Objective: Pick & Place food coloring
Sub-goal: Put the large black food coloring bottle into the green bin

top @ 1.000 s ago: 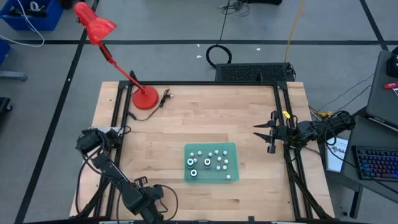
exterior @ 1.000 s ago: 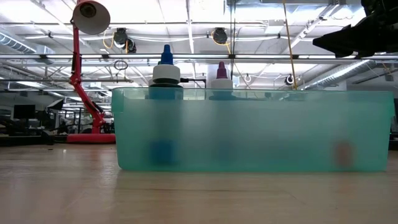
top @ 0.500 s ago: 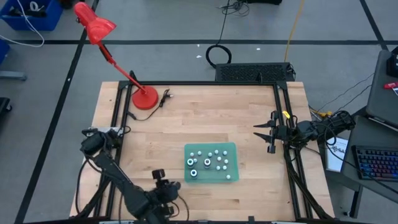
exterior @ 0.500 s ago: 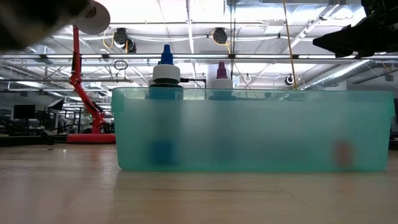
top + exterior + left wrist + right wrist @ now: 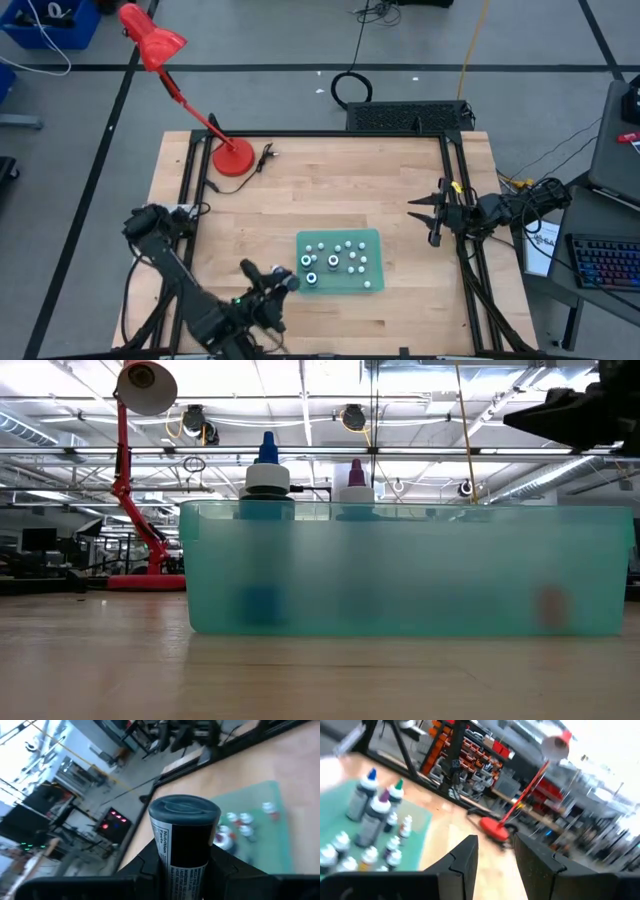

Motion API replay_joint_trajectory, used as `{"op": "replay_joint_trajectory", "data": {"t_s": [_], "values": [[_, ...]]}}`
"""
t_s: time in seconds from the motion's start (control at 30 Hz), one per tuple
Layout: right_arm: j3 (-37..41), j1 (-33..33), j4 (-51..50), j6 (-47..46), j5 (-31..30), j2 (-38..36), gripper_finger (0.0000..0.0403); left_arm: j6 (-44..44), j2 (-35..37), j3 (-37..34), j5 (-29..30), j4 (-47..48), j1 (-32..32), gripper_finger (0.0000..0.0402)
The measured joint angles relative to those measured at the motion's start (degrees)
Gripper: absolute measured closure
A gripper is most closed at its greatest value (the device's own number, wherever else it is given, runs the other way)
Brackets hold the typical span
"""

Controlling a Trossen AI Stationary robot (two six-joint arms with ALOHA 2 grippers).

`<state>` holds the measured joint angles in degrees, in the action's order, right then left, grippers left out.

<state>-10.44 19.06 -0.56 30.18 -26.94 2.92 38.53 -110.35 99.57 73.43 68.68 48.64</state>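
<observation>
A teal tray [image 5: 340,262] sits on the table's near middle and holds several small food coloring bottles. In the low view a blue-topped bottle [image 5: 267,465] and a purple-topped bottle [image 5: 356,475] stick up over the tray's wall [image 5: 400,580]. My left gripper [image 5: 272,288] hovers just left of the tray, shut on one food coloring bottle [image 5: 184,820] with a dark cap and a black label. My right gripper [image 5: 425,218] waits at the table's right edge, open, with nothing between its fingers [image 5: 465,865]. My left gripper pinches the labelled body [image 5: 183,862] of the bottle between its two fingers [image 5: 227,867], one on either side. The bottle stands across the fingers, and its dark cap [image 5: 185,810] sticks up above them. It is lifted clear of the table.
A red desk lamp stands on its round base [image 5: 233,157] at the far left of the table. Black rails [image 5: 185,200] run along the left and right sides. Bare wood lies between the tray and the lamp.
My left gripper has risen from the table's near edge with the bottle. It has moved toward the tray and tipped from pointing down to nearly level, facing the tray.
</observation>
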Motion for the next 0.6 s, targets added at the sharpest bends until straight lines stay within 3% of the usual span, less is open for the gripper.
{"op": "replay_joint_trajectory", "data": {"t_s": [0.17,0.3,0.47,0.6], "values": [[0.0,0.01,0.42,13.29,0.0,0.0,0.0287,-11.28,4.42,-0.02,-2.92,-4.49,-5.81,0.0313],[0.0,-0.02,1.08,19.6,1.8,0.02,0.0287,-31.55,8.11,-0.02,-13.61,-20.64,-12.38,0.0313],[0.0,0.03,6.56,6.44,18.66,0.0,0.0287,-59.13,10.66,0.03,-38.96,-47.56,-20.44,0.0313],[0.0,0.05,7.86,3.1,34.61,0.17,0.0287,-66.7,11.24,0.07,-51.25,-55.46,-25.98,0.0313]]}}
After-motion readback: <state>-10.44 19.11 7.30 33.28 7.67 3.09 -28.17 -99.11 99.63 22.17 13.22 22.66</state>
